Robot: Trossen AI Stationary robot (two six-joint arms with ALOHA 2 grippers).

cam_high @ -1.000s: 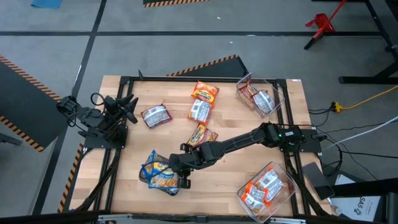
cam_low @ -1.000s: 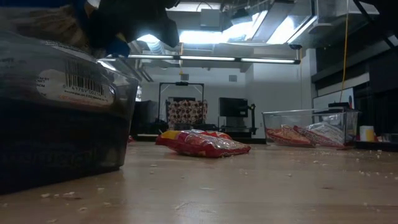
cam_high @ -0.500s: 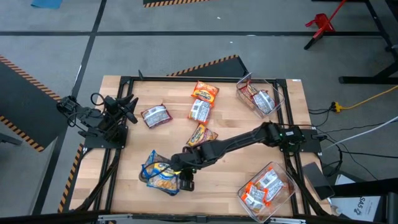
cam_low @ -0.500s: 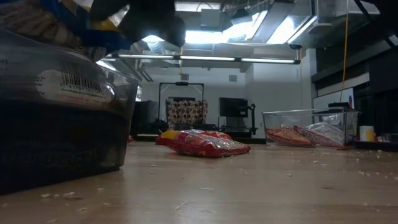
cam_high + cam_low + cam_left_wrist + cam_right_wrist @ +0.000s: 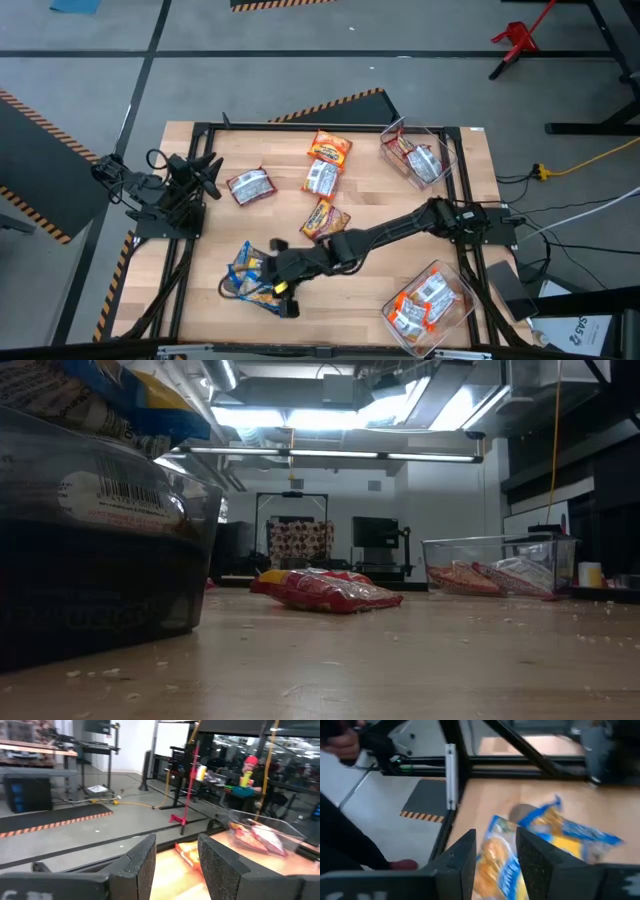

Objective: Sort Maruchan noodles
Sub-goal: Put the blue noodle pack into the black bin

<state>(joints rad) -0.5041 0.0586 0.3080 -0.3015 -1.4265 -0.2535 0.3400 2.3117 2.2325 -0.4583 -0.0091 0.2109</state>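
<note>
- Your right gripper has slid further toward 8 o'clock since a second ago and now sits over the blue-yellow packets; its fingers stand narrowly apart, empty.
- Those packets lie in the clear bin at 7 o'clock, its rim hard to make out from above.
- The bin at 1 o'clock holds dark red and silver-white packets; the bin at 5 o'clock holds orange-red ones.
- Four packets lie loose mid-table.
- Your left gripper waits at 9 o'clock, fingers slightly apart.
</note>
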